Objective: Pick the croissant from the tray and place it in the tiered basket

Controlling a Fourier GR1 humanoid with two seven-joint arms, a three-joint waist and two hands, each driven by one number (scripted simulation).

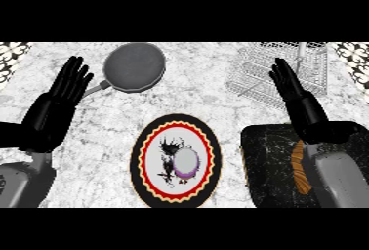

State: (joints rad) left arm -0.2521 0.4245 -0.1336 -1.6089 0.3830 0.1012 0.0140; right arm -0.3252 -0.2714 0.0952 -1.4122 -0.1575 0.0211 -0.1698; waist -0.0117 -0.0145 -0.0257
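A brown croissant (301, 168) lies on the dark marbled tray (268, 161) at the lower right, partly hidden by my right forearm. The white wire tiered basket (284, 66) stands at the back right. My right hand (294, 90) is open with fingers straight, raised above the tray's far edge and in front of the basket. My left hand (59, 100) is open at the left, fingers up, holding nothing.
A grey frying pan (134, 66) sits at the back centre, its handle pointing toward my left hand. A round plate (148, 161) with a red and yellow rim holds a pale purple-edged object (186, 163) in the front centre.
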